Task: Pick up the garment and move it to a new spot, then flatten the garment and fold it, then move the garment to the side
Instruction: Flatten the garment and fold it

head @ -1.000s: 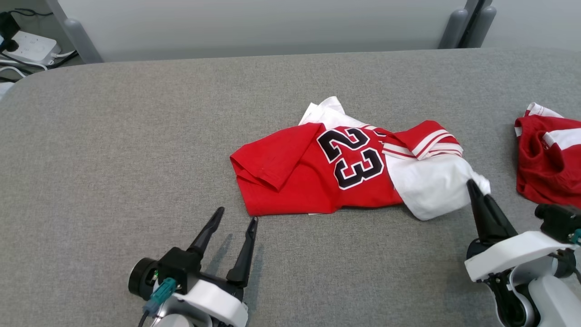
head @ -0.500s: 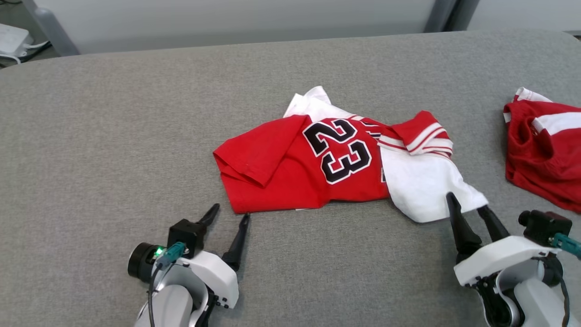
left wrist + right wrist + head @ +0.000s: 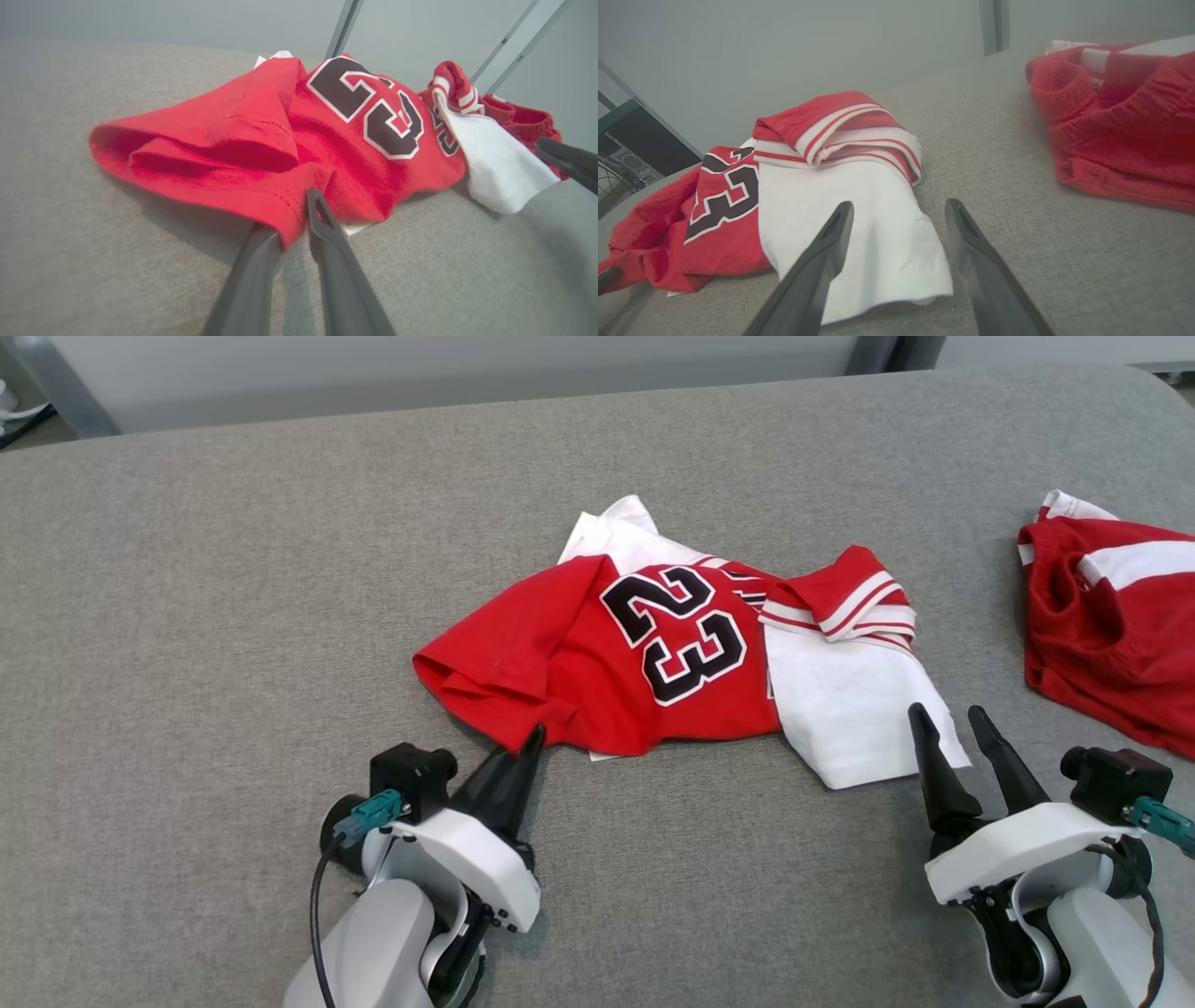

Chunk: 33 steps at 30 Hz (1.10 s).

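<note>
Pinching red hem of jersey (image 3: 672, 653): left claw (image 3: 532, 739) | right claw (image 3: 945, 709): wide apart at white corner

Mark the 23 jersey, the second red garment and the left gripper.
23 jersey (image 3: 674, 649), head view, on the number print.
second red garment (image 3: 1102, 644), head view, on its red body.
left gripper (image 3: 289, 213), left wrist view, between fingertips pinching the jersey's red hem.

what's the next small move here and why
Probably draw the left tool back and outward, to spread the jersey: it pinches the bunched red hem, and that side lies folded over itself. The right tool stands open over the white sleeve, gripping nothing.
</note>
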Available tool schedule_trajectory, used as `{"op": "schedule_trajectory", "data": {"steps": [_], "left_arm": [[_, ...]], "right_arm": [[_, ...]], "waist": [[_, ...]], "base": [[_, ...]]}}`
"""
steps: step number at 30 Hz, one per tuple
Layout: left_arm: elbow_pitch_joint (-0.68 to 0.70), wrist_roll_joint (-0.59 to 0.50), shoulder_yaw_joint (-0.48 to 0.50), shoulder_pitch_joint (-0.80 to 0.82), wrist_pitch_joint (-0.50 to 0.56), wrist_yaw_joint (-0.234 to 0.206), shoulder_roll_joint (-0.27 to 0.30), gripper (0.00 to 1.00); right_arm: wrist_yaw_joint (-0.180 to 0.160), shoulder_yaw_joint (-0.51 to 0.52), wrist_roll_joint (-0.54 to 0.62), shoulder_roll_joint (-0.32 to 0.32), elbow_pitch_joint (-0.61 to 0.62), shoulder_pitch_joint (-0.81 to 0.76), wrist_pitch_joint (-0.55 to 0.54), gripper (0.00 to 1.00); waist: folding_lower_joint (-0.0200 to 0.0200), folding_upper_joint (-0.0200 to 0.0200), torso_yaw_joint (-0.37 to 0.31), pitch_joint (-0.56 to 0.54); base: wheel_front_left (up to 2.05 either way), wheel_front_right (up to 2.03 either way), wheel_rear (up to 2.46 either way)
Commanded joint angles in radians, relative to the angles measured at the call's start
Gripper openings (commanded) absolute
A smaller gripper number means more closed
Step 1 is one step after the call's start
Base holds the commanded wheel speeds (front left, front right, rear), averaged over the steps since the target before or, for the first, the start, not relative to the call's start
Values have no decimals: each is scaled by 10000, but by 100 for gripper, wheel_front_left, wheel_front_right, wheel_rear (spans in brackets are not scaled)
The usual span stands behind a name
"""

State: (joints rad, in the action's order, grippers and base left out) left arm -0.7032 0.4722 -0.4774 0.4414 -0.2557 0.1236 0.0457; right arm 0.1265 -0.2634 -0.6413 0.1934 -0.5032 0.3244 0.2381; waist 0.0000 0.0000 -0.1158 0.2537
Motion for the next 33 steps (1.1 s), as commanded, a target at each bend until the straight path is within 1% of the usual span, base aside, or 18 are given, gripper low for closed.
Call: {"op": "schedule_trajectory", "data": {"steps": [1, 5, 9, 15, 19, 22, 23, 24, 26, 27, 28, 29, 33], "left_arm": [[545, 258, 102, 363, -61, 66, 173, 0], [1713, 390, -87, 346, -61, 68, 575, 0], [2661, 186, 36, 144, -61, 69, 877, 0], [3498, -37, 405, -209, -61, 58, 1016, 0], [3587, -49, 478, -259, 97, -98, 1175, 0], [3329, -93, 472, -80, 510, -193, 1363, 0], [3179, -129, 434, 15, 648, -192, 1422, 8], [3018, -127, 424, 135, 720, -186, 1444, 10], [2541, -219, 304, 433, 911, -154, 1544, 7], [2301, -207, 301, 605, 875, -135, 1544, 0], [1992, -340, 187, 794, 934, -119, 1622, 0], [1992, -340, 187, 794, 934, -119, 1622, 0], [746, -633, 94, 1669, 699, -123, 1728, 0]], "right_arm": [[42, -181, 156, 108, 214, 228, 161, 100], [42, -157, 194, 62, 204, 237, 199, 100], [42, -179, 195, 24, 107, 176, 219, 100], [42, -192, 228, 7, -69, 40, 231, 100], [42, -197, 276, -35, -149, 19, 234, 100], [42, -278, 303, -109, -188, 61, 235, 100], [42, -347, 305, -135, -206, 90, 235, 100], [42, -415, 300, -155, -215, 122, 235, 100], [42, -521, 283, -183, -229, 179, 235, 100], [42, -564, 279, -193, -232, 204, 236, 100], [42, -602, 275, -204, -237, 228, 236, 100], [42, -602, 275, -204, -237, 228, 236, 100], [42, -743, 250, -254, -251, 302, 236, 100]], "waist": [[0, 0, 86, -2], [0, 0, 410, -85], [0, 0, 861, -267], [0, 0, 1531, -536], [0, 0, 1728, -622], [0, 0, 1683, -623], [0, 0, 1619, -613], [0, 0, 1545, -588], [0, 0, 1357, -531], [0, 0, 1251, -492], [0, 0, 1131, -451], [0, 0, 1131, -451], [0, 0, 633, -225]], "base": [[0, 0, 0], [0, 0, 0], [0, 0, 0], [0, 0, 0], [0, 0, 0], [0, 0, 0], [0, 0, 0], [0, 0, 0], [0, 0, 0], [0, 0, 0], [0, 0, 0], [0, 0, 0], [0, 0, 0]]}}
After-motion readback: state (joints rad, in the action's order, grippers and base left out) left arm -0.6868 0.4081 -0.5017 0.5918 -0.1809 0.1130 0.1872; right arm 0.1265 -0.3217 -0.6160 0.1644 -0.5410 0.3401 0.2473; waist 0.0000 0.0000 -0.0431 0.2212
